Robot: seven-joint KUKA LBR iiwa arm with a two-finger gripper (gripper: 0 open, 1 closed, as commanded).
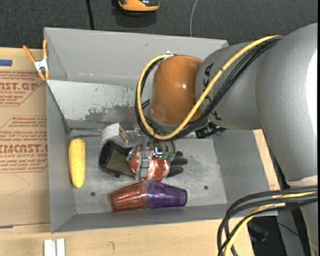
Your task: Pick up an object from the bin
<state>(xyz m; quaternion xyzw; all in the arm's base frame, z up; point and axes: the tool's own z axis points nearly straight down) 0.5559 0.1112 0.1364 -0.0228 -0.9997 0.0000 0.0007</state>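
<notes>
The fingers sit low over a crumpled orange-red shiny wrapper; clenched or released, I cannot tell. Nothing looks lifted yet, so the pick seems still to do. Just in front lie a red translucent cup and a purple translucent cup.

- A corn cob lies lengthwise near the left wall of the bin, apart from everything else.
- To its right, mid-floor, lies a glove, and just behind that, towards the back wall, a roll.
- A crumpled packet lies on top of the glove.
- The tool hangs over where glove and packet meet, below the arm reaching in from the right.
- In front of the packet, along the near wall, a left tumbler and a right tumbler lie on their sides, end to end and touching.
</notes>
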